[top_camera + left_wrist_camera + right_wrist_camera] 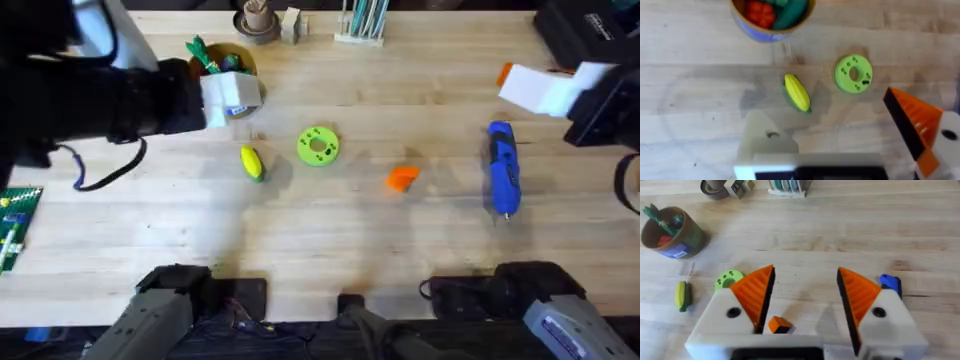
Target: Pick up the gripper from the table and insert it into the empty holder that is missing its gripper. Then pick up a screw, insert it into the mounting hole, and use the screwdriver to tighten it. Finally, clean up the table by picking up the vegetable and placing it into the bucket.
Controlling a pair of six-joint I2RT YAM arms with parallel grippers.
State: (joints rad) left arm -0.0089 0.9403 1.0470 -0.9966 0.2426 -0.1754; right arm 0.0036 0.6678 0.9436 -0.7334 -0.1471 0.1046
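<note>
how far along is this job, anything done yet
Nothing looks done. The gripper lies loose on the table, the holder on the left gripper is bare white, the screwdriver lies untouched, and the vegetable is outside the bucket. In hand: the right gripper, jaws open, hovers above the orange piece. Insertion, screwing and cleanup remain.

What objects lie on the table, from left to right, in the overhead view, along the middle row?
Yellow vegetable → green disc → small orange gripper → blue screwdriver.
</note>
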